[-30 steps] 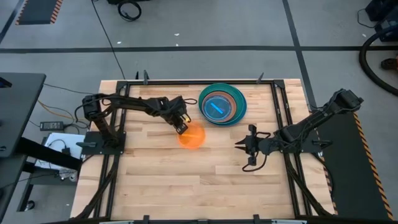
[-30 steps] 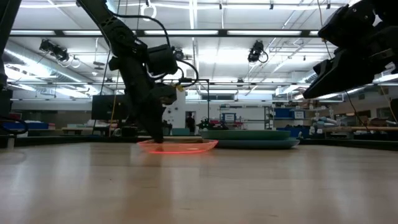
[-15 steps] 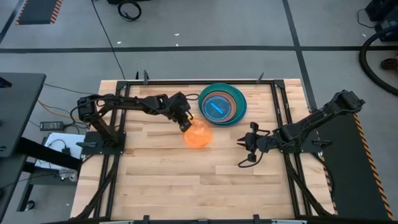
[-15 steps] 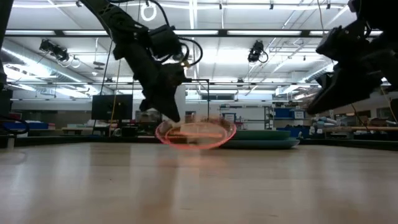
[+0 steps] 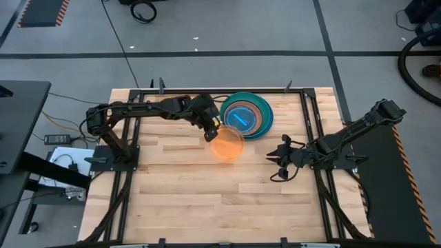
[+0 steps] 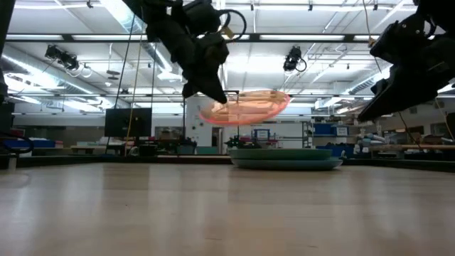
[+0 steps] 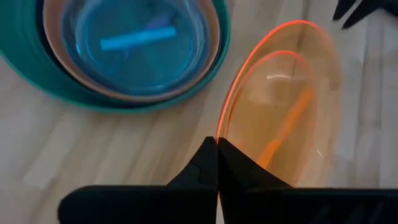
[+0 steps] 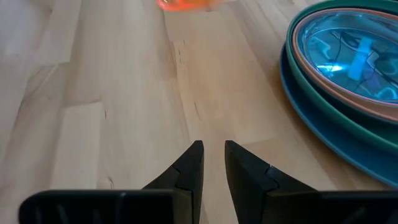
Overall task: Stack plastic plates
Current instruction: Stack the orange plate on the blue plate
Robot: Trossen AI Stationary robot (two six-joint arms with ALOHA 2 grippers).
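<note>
So the left gripper is pinched shut on the rim of the orange plate, and the plate is held up in the air, well clear of the table, tilted in the low view. It's only gripped at one edge, so most of the plate is cantilevered out past the fingers. That's where trouble could be expected: thin slick plastic held by a sliver of rim can be twisted or slipped out if the arm is swung hard, and then it'd be dropped on the wood short of the target.

Just beside it, toward the back of the table, the stack of plates is sitting with a cyan plate on top, nested in peach-tan, teal-green and blue ones. If the orange plate is brought in too low or let go while tilted, the stack's edge could be clipped or the plate left lopsided.

Over on the right, the right gripper is parked above bare table with its fingers slightly parted, nothing held.
</note>
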